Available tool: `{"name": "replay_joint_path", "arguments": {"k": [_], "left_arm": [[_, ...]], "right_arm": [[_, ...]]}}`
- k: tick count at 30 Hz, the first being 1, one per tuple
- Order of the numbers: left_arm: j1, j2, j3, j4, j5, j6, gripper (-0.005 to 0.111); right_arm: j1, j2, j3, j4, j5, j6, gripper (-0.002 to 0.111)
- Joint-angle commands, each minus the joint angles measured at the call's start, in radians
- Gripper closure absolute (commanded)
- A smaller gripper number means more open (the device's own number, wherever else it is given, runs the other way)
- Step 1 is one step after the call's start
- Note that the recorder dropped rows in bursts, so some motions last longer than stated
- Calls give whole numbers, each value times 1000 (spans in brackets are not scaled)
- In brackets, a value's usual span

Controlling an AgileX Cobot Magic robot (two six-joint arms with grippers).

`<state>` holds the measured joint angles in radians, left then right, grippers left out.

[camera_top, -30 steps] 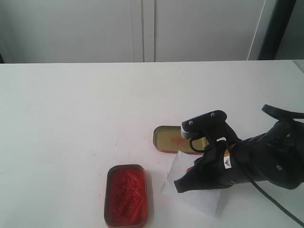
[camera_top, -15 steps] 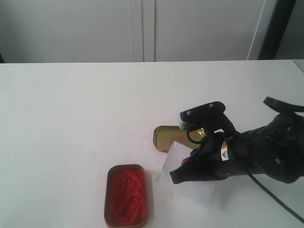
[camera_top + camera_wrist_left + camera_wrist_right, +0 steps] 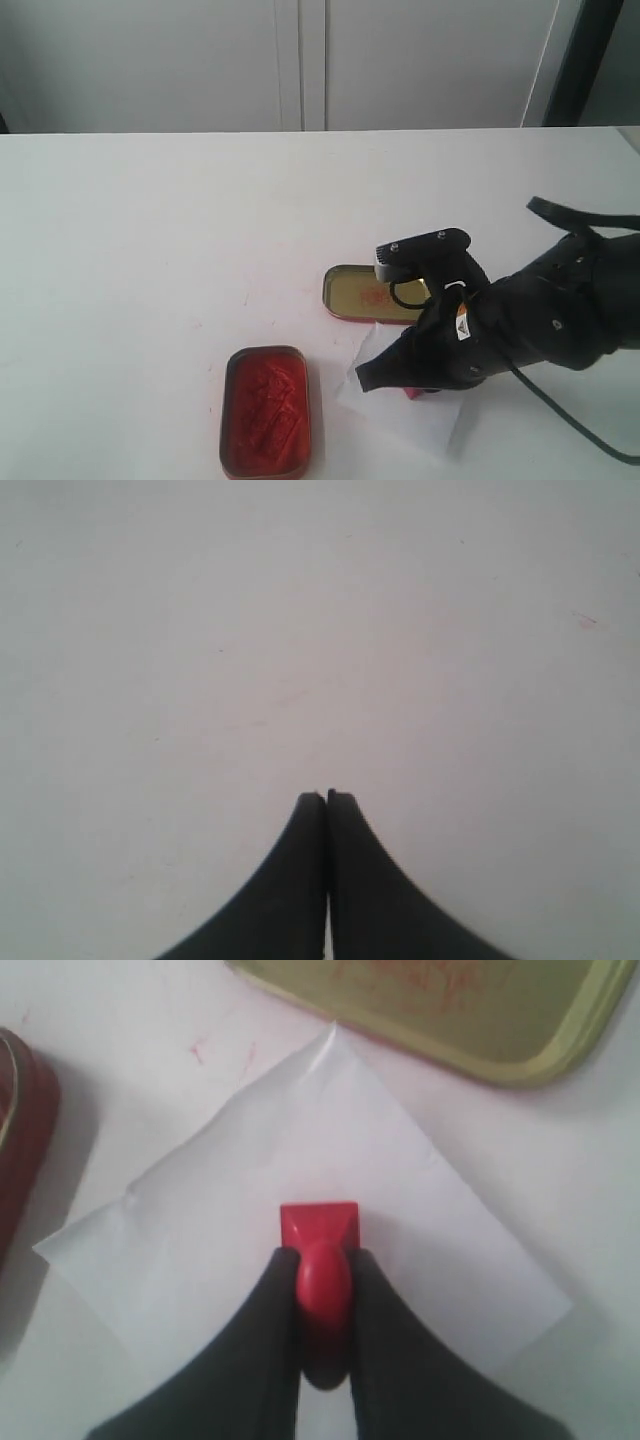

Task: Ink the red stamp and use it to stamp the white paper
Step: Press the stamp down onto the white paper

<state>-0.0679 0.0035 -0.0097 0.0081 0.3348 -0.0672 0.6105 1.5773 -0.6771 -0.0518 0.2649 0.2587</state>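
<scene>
Right wrist view shows the red stamp [image 3: 320, 1235] over the middle of the white paper [image 3: 220, 1200], its block facing down toward the sheet. Whether it is pressed flat or hangs just above cannot be told for certain. The main risk, as I judge it, is the paper itself. It is thin and lies loose on the table [image 3: 300, 600], and nothing holds it down. A wet stamp could therefore carry the sheet up when it lifts. Any sideways drift of the arm could drag the sheet and smear the print. The grip is on the rounded knob alone, so the block could rock and leave only part of a mark. One corner of the sheet lies just beside the open lid [image 3: 480, 1010], and another lies near the ink tin [image 3: 265, 408]. A dragged sheet could catch on either one. The right gripper [image 3: 322, 1257] has its jaws drawn in narrow, clamped on the knob from both sides, and touches nothing else. The left gripper [image 3: 326, 798] hangs over bare table with its jaws pressed together, holding nothing.
</scene>
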Motion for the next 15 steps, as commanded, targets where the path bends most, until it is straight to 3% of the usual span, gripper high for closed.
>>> {"name": "replay_joint_path", "arguments": {"k": [1, 4, 5, 7, 8, 11, 15], "left_arm": [[1, -3, 10, 0, 16, -4, 107], [1, -3, 10, 0, 16, -4, 107], [1, -3, 10, 0, 16, -4, 107], [1, -3, 10, 0, 16, -4, 107], [1, -3, 10, 0, 16, -4, 107], [1, -3, 10, 0, 16, -4, 107], [1, -3, 10, 0, 16, -4, 107]], "right_arm": [[-3, -6, 41, -8, -157, 17, 108], [-3, -7, 0, 13, 46, 0, 108], [-3, -11, 13, 12, 37, 0, 108], [-3, 22, 82, 11, -228, 8, 108], [-6, 36, 82, 11, -209, 8, 108], [0, 4, 8, 80, 90, 31, 108], [7, -12, 62, 80, -195, 34, 108]]}}
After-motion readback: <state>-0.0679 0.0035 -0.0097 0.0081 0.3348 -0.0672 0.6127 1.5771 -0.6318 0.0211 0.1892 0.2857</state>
